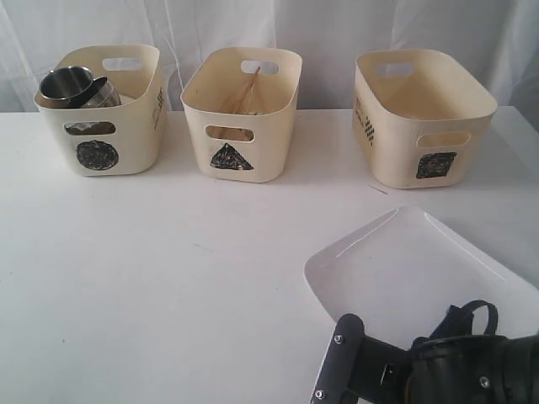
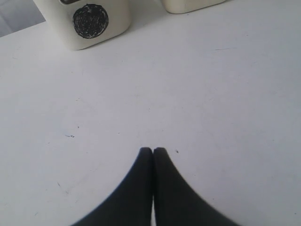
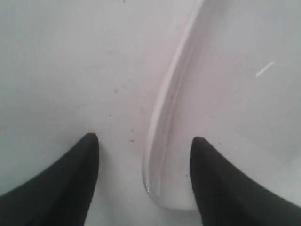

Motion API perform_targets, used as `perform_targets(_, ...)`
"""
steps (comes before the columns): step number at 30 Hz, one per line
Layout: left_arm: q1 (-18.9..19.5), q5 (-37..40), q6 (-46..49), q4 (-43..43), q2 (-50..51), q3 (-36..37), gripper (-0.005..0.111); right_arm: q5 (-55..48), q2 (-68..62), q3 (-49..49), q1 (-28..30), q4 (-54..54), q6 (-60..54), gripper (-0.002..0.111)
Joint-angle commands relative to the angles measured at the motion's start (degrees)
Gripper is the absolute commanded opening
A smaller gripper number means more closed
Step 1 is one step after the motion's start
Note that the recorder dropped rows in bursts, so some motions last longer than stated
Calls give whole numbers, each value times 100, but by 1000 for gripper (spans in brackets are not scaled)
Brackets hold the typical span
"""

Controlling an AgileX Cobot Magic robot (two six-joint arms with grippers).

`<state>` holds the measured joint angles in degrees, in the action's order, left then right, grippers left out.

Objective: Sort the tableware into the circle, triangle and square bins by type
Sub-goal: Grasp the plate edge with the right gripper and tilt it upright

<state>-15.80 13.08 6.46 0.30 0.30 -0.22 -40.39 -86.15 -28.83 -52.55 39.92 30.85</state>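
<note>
The right gripper (image 3: 144,138) holds its jaws apart, 1 finger on either side of the corner rim of the large white square plate (image 3: 235,103), which lies on the table (image 1: 168,278) before the square bin (image 1: 421,118). The left gripper (image 2: 153,150) has its jaws together above the table.

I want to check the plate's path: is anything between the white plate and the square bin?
Nothing visible stands between them. The table between the plate and the square bin shows only bare surface, and the right gripper straddles the plate's rim, jaws open.
</note>
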Motion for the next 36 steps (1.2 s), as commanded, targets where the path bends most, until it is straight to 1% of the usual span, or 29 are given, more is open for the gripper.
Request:
perform_targets(1, -31, 24, -8, 0, -30, 22, 0, 302, -106, 163, 8, 722, 664, 54)
perform_targets(3, -31, 24, -8, 0, -30, 22, 0, 293, -226, 184, 8, 931, 856, 49)
perform_targets(8, -31, 24, -8, 0, -30, 22, 0, 345, -530, 215, 8, 1099, 1153, 16)
perform_targets(11, -31, 24, -8, 0, -30, 22, 0, 380, -512, 215, -2, 1059, 1231, 0)
perform_targets(16, -31, 24, -8, 0, -30, 22, 0, 246, -35, 150, -198, 952, 1325, 0)
perform_targets(22, -31, 24, -8, 0, -30, 22, 0, -105, 1212, -288, -537, 945, 1325, 0)
perform_targets(29, -31, 24, -8, 0, -30, 22, 0, -154, 2287, -693, -570, 957, 1325, 0)
perform_targets(36, -31, 24, -8, 0, -30, 22, 0, -164, 3000, -941, -546, 1194, 1334, 0)
